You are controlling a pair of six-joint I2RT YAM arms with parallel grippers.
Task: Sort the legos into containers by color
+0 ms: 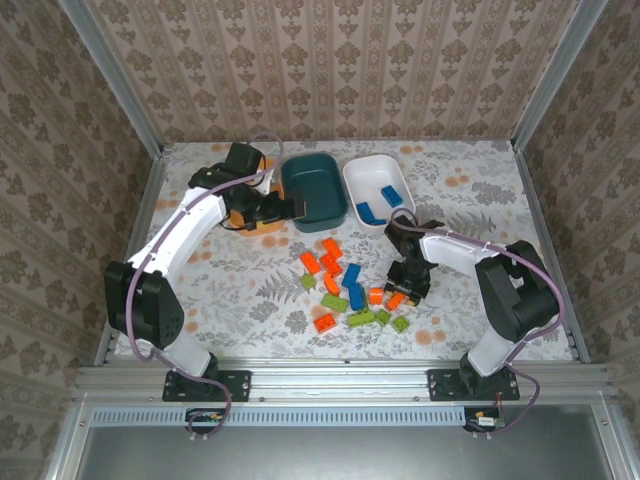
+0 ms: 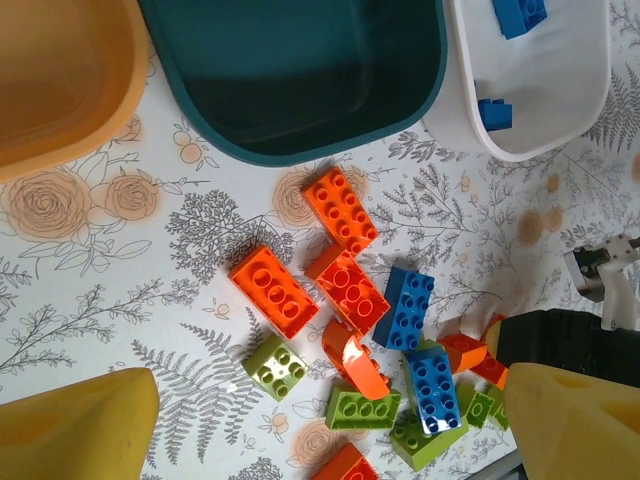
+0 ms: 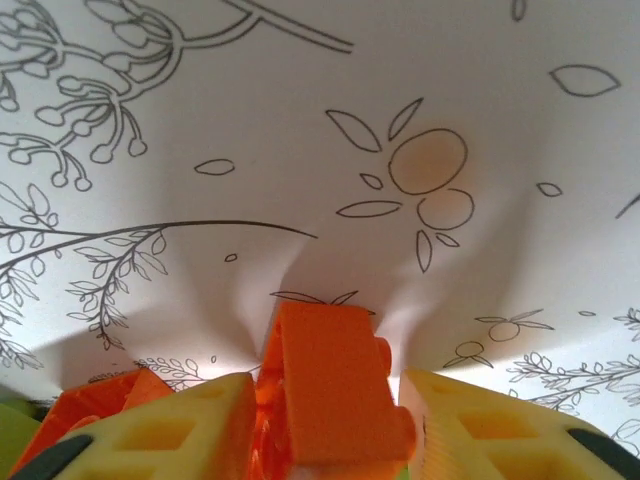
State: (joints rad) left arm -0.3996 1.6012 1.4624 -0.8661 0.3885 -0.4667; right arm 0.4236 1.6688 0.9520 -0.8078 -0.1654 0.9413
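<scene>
**A:** What have the right jaws got?

**B:** They are closing on one orange brick (image 3: pixel 335 385), with a yellow finger (image 3: pixel 170 430) on each side. The brick's far end looks to be down on the counter (image 3: pixel 300 150), so I'd say the lift is not yet made.

**A:** Is anything crowding it?

**B:** A second orange brick (image 3: pixel 100 395) lies just beside the left-hand finger. A sliver of lime green shows at the frame's edge. I'd go straight up first, so that neither neighbour is dragged along.

**A:** And the left jaws?

**B:** Released and spread wide, with nothing between the fingertips (image 2: pixel 80 430). They hang by the orange and teal bowls.

**A:** Where should the brick go?

**B:** Into the orange bowl (image 2: pixel 60 90), at the far left of the row. The teal bowl (image 2: pixel 300 60) in the middle looks empty. The white bowl (image 2: pixel 570 110) on the right holds two blue bricks (image 2: pixel 518 12).

**A:** That is a long carry, then.

**B:** Yes, it goes across the pile and past the teal bowl, into the space where the left arm sits. From above, that arm lies partly over the orange bowl. I'd have it draw aside before the right arm reaches in. Keep the grip firm, travel high enough to clear the rims, and let go low inside the bowl so the brick doesn't bounce out.
</scene>
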